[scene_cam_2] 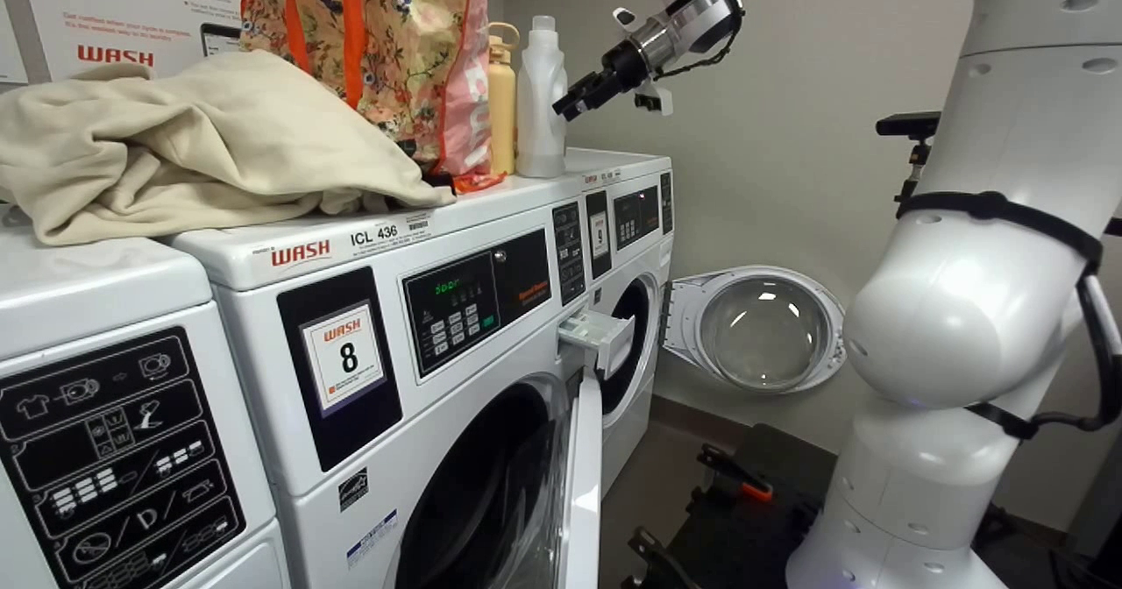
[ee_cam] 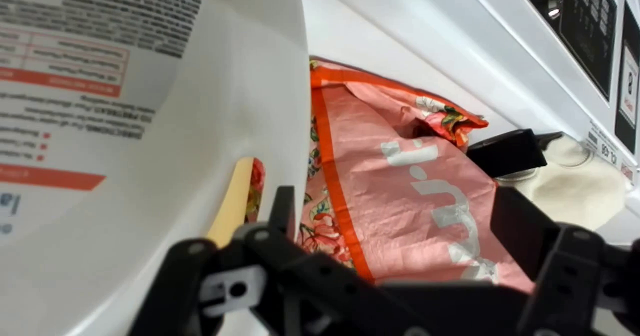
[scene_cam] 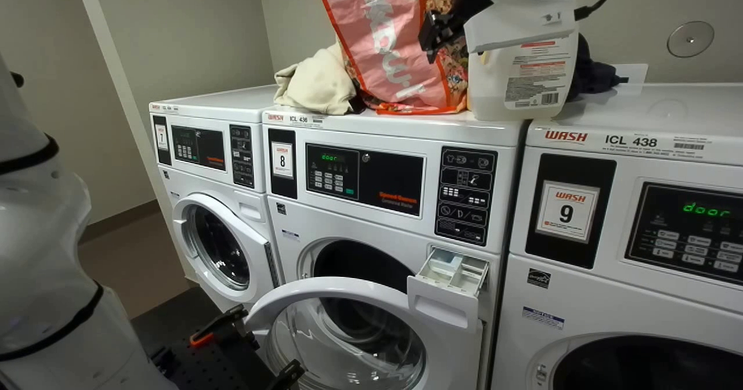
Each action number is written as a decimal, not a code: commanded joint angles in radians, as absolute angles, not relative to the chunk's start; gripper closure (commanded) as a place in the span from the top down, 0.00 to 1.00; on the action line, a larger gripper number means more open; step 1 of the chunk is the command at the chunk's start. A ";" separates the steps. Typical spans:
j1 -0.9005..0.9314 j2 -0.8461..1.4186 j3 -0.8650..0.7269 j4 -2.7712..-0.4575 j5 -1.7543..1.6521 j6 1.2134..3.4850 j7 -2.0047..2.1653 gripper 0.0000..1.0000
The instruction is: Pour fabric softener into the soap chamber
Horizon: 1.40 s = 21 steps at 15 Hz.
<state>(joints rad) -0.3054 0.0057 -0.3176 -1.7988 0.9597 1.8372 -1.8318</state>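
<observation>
Nearest in the wrist view is the hand, its fingers spread wide; just beside it stands the fabric softener jug, upright, with one finger crossing in front of the jug's handle there, though whether they touch I cannot tell; past the handle's opening shows a yellow bottle; beyond the gap between the fingers sits a pink-and-floral shopping bag; jug, bottle and bag share the bench of washer tops; well below jug and hand, the divided soap chamber drawer juts from washer 8.
</observation>
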 commanded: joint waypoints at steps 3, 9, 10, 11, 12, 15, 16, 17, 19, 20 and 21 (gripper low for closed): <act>-0.299 -0.007 -0.305 -1.822 1.021 1.934 -1.881 1.00; -0.293 0.022 -0.293 -1.810 1.089 1.964 -1.905 1.00; -0.293 0.029 -0.292 -1.809 1.102 1.968 -1.906 1.00; -0.293 0.036 -0.291 -1.807 1.115 1.964 -1.906 1.00; -0.293 0.042 -0.291 -1.805 1.128 1.963 -1.907 1.00; -0.296 0.056 -0.290 -1.802 1.160 1.954 -1.909 1.00; -0.298 0.060 -0.291 -1.801 1.172 1.948 -1.909 1.00; -0.298 0.063 -0.290 -1.800 1.177 1.945 -1.907 1.00; -0.301 0.066 -0.291 -1.799 1.184 1.930 -1.896 1.00; -0.302 0.067 -0.292 -1.797 1.186 1.924 -1.890 1.00; -0.302 0.068 -0.293 -1.797 1.188 1.924 -1.884 0.75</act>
<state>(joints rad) -0.2981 0.0574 -0.3005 -1.8014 1.1590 1.9367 -1.8693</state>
